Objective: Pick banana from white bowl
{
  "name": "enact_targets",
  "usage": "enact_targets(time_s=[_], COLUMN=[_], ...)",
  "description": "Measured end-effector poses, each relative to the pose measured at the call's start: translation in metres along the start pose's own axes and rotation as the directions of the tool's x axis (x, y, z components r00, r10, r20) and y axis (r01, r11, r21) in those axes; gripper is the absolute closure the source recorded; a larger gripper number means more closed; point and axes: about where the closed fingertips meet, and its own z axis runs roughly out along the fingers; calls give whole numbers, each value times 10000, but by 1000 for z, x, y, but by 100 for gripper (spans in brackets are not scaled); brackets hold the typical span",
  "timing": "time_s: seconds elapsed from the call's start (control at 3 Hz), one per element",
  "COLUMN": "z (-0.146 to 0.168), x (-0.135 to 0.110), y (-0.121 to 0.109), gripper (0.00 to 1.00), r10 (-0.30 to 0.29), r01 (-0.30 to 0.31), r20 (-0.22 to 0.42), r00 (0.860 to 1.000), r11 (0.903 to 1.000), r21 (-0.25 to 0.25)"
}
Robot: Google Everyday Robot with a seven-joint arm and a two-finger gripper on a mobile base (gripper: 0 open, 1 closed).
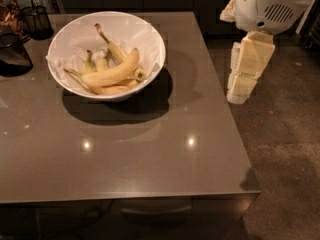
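The white bowl [150, 39], lined with crumpled white paper, stands on the far left part of the grey-brown table [150, 149]. Several bananas lie in it. The longest, thickest yellow banana [114, 72] lies across the top of the others, its dark tip toward the bowl's right side. Slimmer bananas with greenish stems [90, 64] lie under and behind it. My gripper [239, 91] hangs on the white arm [265, 6] just off the table's right edge. It is to the right of the bowl, apart from it, and holds nothing that I can see.
A dark wire basket [35, 19] stands at the table's far left corner, and a dark rounded object [12, 54] sits just in front of it. Speckled floor [285, 149] lies to the right of the table. Dark cabinets run along the back.
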Motion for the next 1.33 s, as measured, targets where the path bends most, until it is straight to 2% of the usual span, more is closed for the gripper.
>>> enact_targets(time_s=[0.33,1.0,1.33], z=[11,19,38], x=[-49,-73,-109], y=[-3,-18,-36], gripper=[0,0,0], r10=[-1244,-1466,-2257], r01=[1239,1463,2258], r20=[-127,233,554], r00=[9922,9889,9726], r11=[9919,9892,9742], r21=[-293,131,42])
